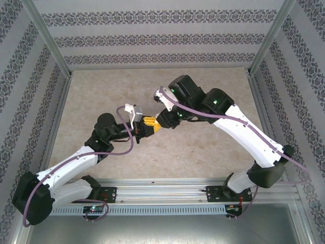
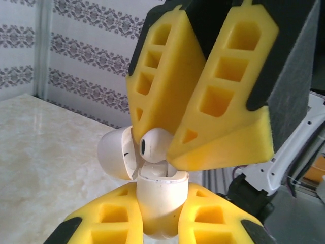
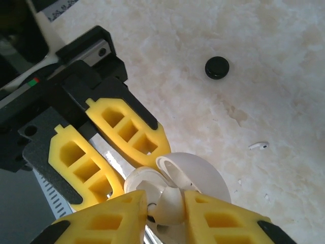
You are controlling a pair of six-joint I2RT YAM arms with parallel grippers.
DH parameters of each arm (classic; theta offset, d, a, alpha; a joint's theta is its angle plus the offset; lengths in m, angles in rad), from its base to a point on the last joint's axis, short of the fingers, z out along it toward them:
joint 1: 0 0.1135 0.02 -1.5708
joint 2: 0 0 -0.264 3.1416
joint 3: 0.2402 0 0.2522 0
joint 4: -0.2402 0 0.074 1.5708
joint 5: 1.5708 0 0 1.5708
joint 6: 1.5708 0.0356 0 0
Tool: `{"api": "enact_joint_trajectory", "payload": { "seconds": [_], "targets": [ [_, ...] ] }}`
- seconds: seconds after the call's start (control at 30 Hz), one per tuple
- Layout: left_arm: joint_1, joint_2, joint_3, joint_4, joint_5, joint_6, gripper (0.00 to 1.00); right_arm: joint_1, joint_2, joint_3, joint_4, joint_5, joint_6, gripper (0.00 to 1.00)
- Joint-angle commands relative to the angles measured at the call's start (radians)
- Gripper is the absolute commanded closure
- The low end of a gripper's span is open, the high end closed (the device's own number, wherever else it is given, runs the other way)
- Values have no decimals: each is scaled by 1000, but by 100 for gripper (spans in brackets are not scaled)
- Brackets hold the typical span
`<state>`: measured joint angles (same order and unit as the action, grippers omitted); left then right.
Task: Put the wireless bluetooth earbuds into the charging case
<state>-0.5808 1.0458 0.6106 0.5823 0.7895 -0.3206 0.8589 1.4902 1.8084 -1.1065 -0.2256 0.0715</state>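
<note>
White earbud [image 2: 155,145] sits near the middle of the left wrist view, its rounded head between the yellow fingertips of the right gripper [image 2: 157,138], which reaches in from the top of the frame with its jaws opening around the bud. The bud hangs just above the open mouth of the charging case [image 2: 157,206]; its stem is hidden, so I cannot tell if it has entered a slot. The white case stands upright at the bottom centre of that view, clamped between the yellow fingers of the left gripper [image 2: 161,190], jaws closed on its body. Its lid [image 2: 112,152] is swung open to the left, touching the bud's side. From above, both grippers meet tip to tip at the middle of the marbled table [image 1: 213,147], raised off its surface. In the right wrist view a second white earbud [image 3: 258,146] lies loose on the table at the right edge, and a black disc [image 3: 217,67] rests well apart from it in the upper right
</note>
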Motion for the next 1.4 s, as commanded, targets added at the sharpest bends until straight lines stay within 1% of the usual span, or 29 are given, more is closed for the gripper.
{"api": "enact_joint_trajectory", "payload": {
  "seconds": [0.0, 0.17, 0.3, 0.43, 0.57, 0.67, 0.87, 1.1, 1.23, 1.37],
  "targets": [
    [-15, 6, 50, 105, 44, -40, 100, 14, -4, -35, 92, -122, -54, 72],
    [-16, 12, 52, 100, 43, -37, 100, 14, 14, -30, 88, -109, -25, 66],
    [-16, 9, 55, 87, 40, -28, 100, 14, 37, -8, 70, -96, 3, 56],
    [-16, 5, 57, 73, 37, -21, 100, 14, 50, 25, 51, -51, 35, 48],
    [-16, 5, 55, 64, 33, -14, 100, 14, 61, 73, 28, 11, 72, 44],
    [-16, 3, 49, 62, 25, -6, 100, 14, 61, 112, 18, 44, 96, 40],
    [-16, 6, 40, 74, 17, -5, 100, 13, 61, 150, 20, 63, 127, 38],
    [-15, 2, 36, 69, 7, 4, 100, 6, 34, 162, 29, 70, 172, 40],
    [-14, -28, 6, 61, -59, 23, 100, -20, -50, 89, 96, 69, 222, 42],
    [-11, -84, -38, 46, -146, 45, 100, -106, -150, -44, 171, 75, 312, 44]
  ]
}}
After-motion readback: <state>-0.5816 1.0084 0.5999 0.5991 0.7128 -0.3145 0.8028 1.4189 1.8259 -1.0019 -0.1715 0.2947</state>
